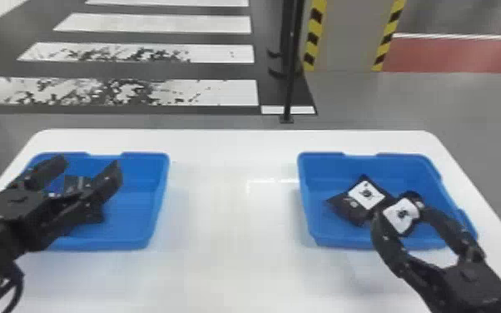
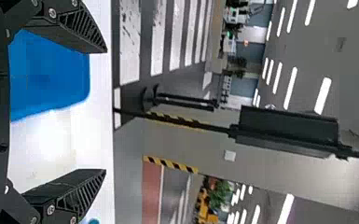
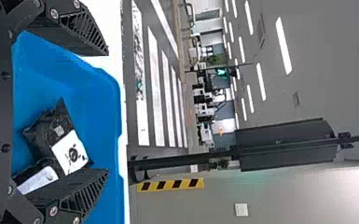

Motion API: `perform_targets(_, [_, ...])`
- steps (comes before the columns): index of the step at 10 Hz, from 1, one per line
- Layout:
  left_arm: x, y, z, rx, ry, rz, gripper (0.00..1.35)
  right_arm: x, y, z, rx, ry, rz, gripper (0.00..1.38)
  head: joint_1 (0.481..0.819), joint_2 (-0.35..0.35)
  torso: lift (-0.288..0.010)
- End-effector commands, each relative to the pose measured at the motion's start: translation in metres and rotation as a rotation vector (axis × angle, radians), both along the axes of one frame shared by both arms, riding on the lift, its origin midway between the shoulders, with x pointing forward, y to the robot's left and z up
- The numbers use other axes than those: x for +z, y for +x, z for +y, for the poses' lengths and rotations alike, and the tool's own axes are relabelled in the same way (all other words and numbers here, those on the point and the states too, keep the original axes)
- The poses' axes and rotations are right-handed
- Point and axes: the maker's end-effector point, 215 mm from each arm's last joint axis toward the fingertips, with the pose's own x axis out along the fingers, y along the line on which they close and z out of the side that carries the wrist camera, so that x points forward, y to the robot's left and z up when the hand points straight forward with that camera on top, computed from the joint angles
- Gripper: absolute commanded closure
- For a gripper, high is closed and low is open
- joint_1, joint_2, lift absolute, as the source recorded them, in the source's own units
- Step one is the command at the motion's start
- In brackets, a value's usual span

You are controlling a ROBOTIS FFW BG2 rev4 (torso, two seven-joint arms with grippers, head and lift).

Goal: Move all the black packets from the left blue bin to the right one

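White and smooth, the rounded-corner table (image 1: 229, 266) carries everything, including the landmark: the right blue bin (image 1: 310, 208), a shallow plastic tray with sloping walls and a notched far rim. To its left, well apart, sits the left blue bin (image 1: 160, 195), of like shape. The left gripper (image 1: 90, 164), matte black with flat, ribbed fingers, slants in above that left-hand bin, its fingers spread wide with nothing between them. The right gripper (image 1: 402, 212), similarly built, reaches over the right bin's near rim, angled inward, fingers apart and clamped on nothing. Inside the right bin lie two crinkled black packets with white square labels: one (image 1: 366, 195) near the middle, the other (image 1: 398, 218) just beside it, toward the near wall and between the right fingertips in the head view. In the left-hand bin, dark shapes (image 1: 95, 215) are partly hidden by the left gripper; how many, I cannot tell.
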Motion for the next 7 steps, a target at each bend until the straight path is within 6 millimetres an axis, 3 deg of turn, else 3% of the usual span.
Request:
perform_targets(1, [-0.015, 0.006, 0.038, 0.074, 0.069, 0.062, 0.15, 0.003, -0.020, 0.012, 0.013, 0.028, 0.014, 0.15, 0.695, 0.064, -0.185])
perform_targets(3, [-0.035, 0.014, 0.077, 0.157, 0.120, 0.148, 0.15, 0.004, -0.031, 0.021, 0.028, 0.054, 0.025, 0.15, 0.695, 0.133, -0.185])
perform_targets(7, [-0.096, 0.033, 0.122, 0.262, 0.109, 0.328, 0.15, 0.008, -0.033, 0.032, 0.046, 0.089, 0.024, 0.15, 0.695, 0.243, -0.185])
